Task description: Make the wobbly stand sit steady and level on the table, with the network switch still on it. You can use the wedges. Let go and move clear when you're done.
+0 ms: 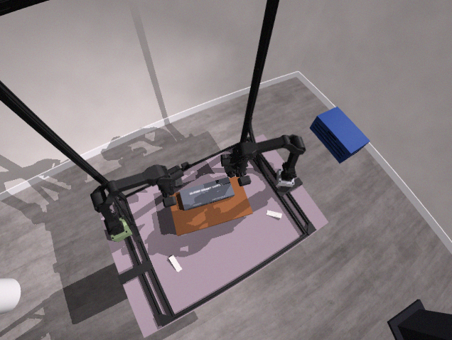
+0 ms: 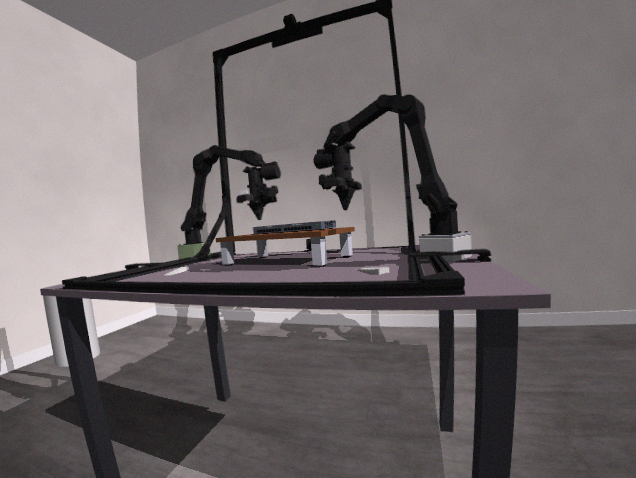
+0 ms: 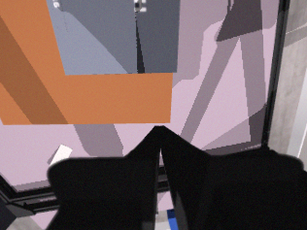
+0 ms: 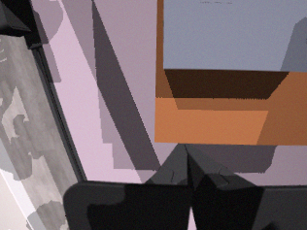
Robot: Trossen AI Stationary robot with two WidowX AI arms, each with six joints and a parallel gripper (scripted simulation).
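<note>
From where I'm standing, the stand (image 1: 213,219) (image 2: 277,236) (image 3: 87,101) (image 4: 214,127) is a wooden-orange board on pale legs, up on the pinkish table (image 1: 226,268) (image 2: 318,300) (image 3: 189,28) (image 4: 131,23). The network switch (image 1: 207,193) (image 2: 295,226) (image 3: 117,38) (image 4: 233,33) lies flat along the board, over toward its back edge, leaving a broad strip of orange bare at the front. I can't tell by eye whether the top is truly level. The left hand (image 1: 239,173) (image 2: 345,206) (image 3: 159,130) is closed with nothing in it, pointing down above the end of the board on its own side. The right hand (image 1: 169,190) (image 2: 258,216) (image 4: 183,150), closed and holding nothing too, points down over the opposite end. In the side view there's air between each of them and both board and switch. Two little white wedges lie on the table, well apart from each other: one wedge (image 1: 273,214) (image 2: 377,269) (image 3: 60,153) toward the left arm's side, the other wedge (image 1: 174,263) (image 2: 177,270) out in front on the right arm's side. Neither touches the legs. Off on the floor, past the left arm, there's a blue cabinet (image 1: 343,129) (image 3: 172,219).
</note>
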